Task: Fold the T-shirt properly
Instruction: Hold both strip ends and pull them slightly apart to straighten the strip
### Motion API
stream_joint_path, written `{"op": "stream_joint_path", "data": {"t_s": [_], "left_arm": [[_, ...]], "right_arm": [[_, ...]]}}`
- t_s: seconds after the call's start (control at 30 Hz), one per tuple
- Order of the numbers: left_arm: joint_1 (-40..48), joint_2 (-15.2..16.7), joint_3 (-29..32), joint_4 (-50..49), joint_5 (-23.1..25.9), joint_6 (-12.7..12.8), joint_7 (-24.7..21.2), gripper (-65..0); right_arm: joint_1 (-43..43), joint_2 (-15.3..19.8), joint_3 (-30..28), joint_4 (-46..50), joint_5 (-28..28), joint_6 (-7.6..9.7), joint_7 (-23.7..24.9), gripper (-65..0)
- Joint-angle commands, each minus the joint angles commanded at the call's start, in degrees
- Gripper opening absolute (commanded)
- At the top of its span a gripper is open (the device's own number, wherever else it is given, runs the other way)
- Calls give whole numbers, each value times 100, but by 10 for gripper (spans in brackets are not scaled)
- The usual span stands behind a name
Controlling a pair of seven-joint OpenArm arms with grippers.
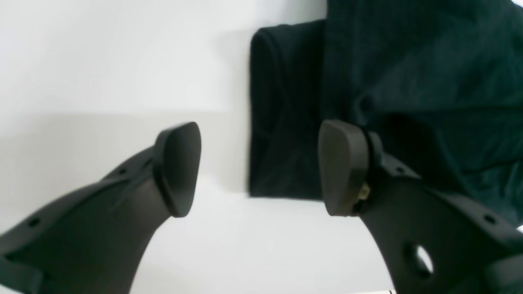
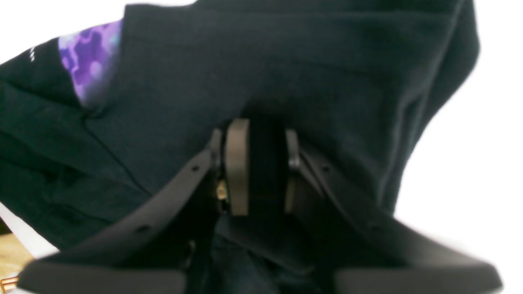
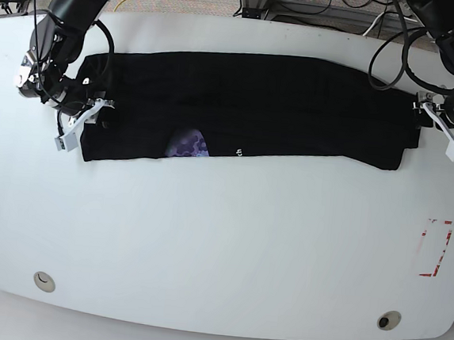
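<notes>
The black T-shirt [image 3: 257, 101] lies across the far half of the white table [image 3: 221, 241] as a long, lengthwise-folded band. Its purple patch [image 3: 188, 144] and white lettering [image 3: 237, 151] peek out at the front edge. My right gripper [image 3: 84, 122] is at the band's left end, shut on a fold of the black cloth [image 2: 261, 81], with the purple patch [image 2: 90, 61] close by. My left gripper [image 3: 439, 129] is open at the band's right end. In the left wrist view it [image 1: 261, 167] straddles the cloth's edge [image 1: 286, 122], one fingertip [image 1: 343, 167] over the shirt, the other [image 1: 179, 169] over bare table.
A red-marked label [image 3: 433, 248] lies on the table at the right front. Two small round holes [image 3: 43, 281] [image 3: 389, 320] sit near the front edge. Cables [image 3: 321, 3] and frame parts lie on the floor beyond the far edge.
</notes>
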Motion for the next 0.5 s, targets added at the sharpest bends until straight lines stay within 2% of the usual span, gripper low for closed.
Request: {"op": "stream_joint_path", "data": {"t_s": [0.37,0.5], "left_arm": [[-97,176,-9,-492,0,0,-123,-229],[-123,185,26,-765,0,0,-360,-233]], "right_arm": [[-70,-26,-9,0,18,0,0,-536],[-70,-26,-9,0,9,0,0,-534]]}}
